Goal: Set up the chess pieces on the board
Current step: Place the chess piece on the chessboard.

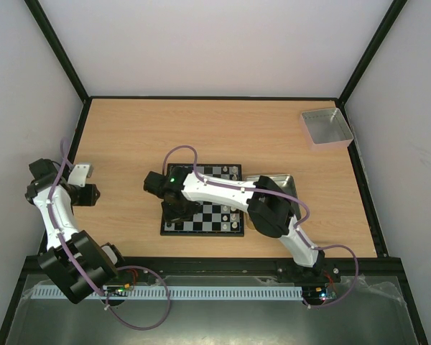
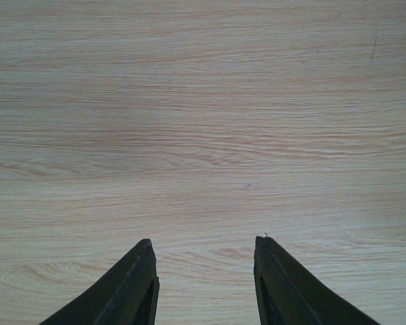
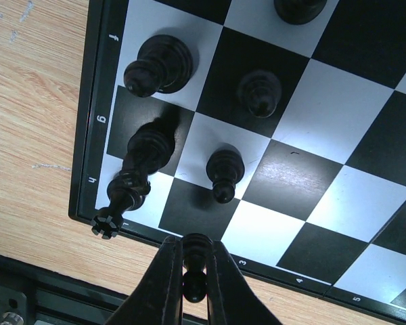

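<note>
Glossy, lathe-turned black chess pieces (image 3: pixel 224 169) on the smooth black-and-silver board (image 3: pixel 325 115), by its lettered corner; seen close only from the right wrist, with the right gripper (image 3: pixel 195 245) pinched narrow on a black pawn (image 3: pixel 195 284) over the rim; from above, right arm (image 1: pixel 223 190) stretched across the board, left arm (image 1: pixel 54 208) folded at the left edge of the pale grained table (image 2: pixel 203 101); left gripper (image 2: pixel 203 244) part-open, holding nothing.

A light, pale-brown wooden tabletop (image 2: pixel 203 122) fills the view, its grain running in wavy bands from side to side. At the bottom edge the left gripper (image 2: pixel 204 239) shows two dark, tapering fingers (image 2: pixel 128 288). Their tips stand apart, with bare wood visible in the gap. A short, thin dark mark (image 2: pixel 373 49) sits near the upper right corner, and a few tiny specks (image 2: pixel 247 185) dot the surface.
</note>
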Controlling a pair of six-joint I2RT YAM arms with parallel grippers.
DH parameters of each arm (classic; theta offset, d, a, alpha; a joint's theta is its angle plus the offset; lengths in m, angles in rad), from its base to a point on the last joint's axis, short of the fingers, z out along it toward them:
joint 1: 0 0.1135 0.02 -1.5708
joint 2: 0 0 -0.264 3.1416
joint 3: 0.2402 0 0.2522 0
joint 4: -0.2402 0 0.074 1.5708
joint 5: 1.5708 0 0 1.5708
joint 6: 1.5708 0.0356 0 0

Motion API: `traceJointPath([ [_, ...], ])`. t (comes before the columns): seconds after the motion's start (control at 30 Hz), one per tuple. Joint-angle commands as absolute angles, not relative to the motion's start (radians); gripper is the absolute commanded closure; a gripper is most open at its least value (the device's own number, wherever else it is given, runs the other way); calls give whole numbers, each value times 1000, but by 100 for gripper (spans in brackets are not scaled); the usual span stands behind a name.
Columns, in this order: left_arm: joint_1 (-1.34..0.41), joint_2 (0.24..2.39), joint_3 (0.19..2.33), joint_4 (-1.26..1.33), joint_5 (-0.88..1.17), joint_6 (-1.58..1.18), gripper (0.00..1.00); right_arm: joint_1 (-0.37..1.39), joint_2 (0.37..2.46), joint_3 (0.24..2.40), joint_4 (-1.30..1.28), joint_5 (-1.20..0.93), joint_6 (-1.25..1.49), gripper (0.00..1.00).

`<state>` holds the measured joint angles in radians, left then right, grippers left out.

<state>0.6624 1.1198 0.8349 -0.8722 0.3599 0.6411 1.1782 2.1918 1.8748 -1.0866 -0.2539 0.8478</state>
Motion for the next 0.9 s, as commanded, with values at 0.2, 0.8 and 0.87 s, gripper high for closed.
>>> traceJointPath([
  [0.2,670,1117,840,-905,388,662,60,1175,2191,1846,-1065,-261,845,93],
  [0.8,672,1121,842,-918,400,676,59,1172,2202,1821,-1047,-257,858,89],
  [0.87,673,1125,844,-920,403,679,59,1172,2202,1820,-1046,-258,860,89],
])
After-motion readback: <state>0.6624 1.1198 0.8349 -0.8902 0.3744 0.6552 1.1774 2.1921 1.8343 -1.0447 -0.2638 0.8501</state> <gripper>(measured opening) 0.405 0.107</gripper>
